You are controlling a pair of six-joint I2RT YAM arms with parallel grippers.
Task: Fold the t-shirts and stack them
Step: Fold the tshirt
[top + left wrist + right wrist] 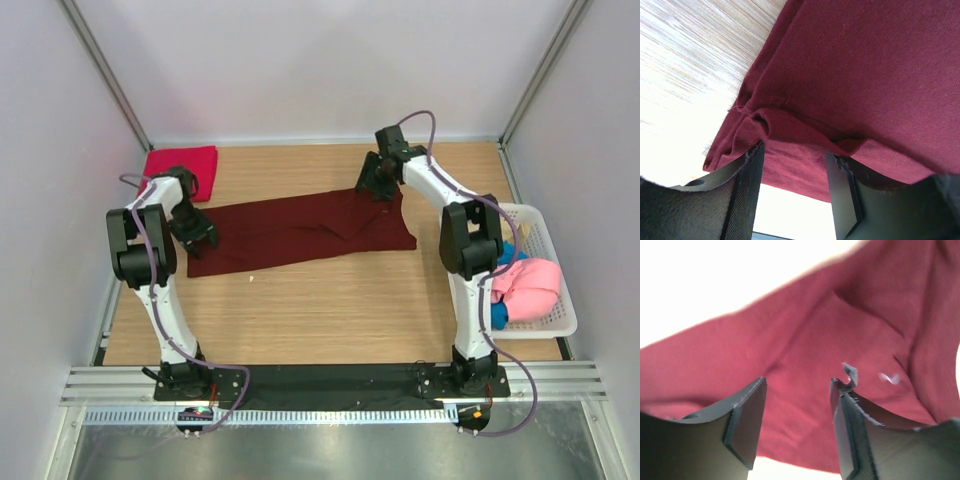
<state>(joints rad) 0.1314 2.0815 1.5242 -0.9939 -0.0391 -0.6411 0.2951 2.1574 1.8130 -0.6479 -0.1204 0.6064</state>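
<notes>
Jaws parted at maroon t-shirt [300,232] ends; long axis left-right.

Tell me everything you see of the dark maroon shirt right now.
The dark maroon shirt is soft, matte cloth with stitched hems, spread as a long band across the wooden table, mostly flat with creases toward its right end. Its left edge is bunched into a small fold. The left gripper sits at that edge and the right gripper at the far right corner, both with jaws apart; neither clearly pinches it.
</notes>
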